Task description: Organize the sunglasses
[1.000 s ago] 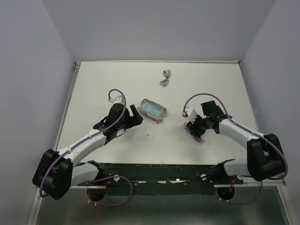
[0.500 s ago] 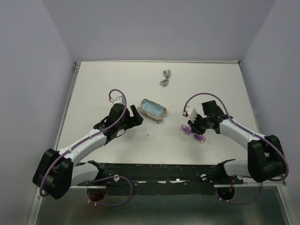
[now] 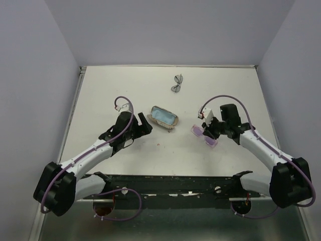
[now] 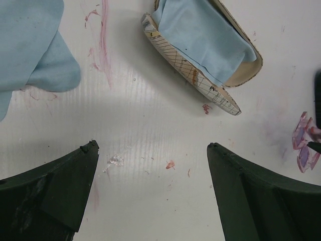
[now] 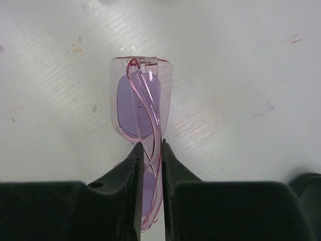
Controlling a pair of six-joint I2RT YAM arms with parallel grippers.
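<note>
1. Two pairs of sunglasses show. The folded pair with translucent pink-purple frame and lenses is clamped across its middle by the right gripper. In the wrist view, its long axis runs straight out along the fingers. I cannot tell whether it is clear of the white table.
2. The thin dark-framed pair with grey lenses lies at the far side, well apart from both grippers.
3. The open oblong case with tan rim and cream patterned side lies between the arms, to the left of the held pair. The case and the held pair run on roughly the same diagonal. A light blue cloth fills the case, which holds no glasses.
4. The left gripper sits just beside the case's near-left end, fingers wide apart and gripping nothing.
</note>
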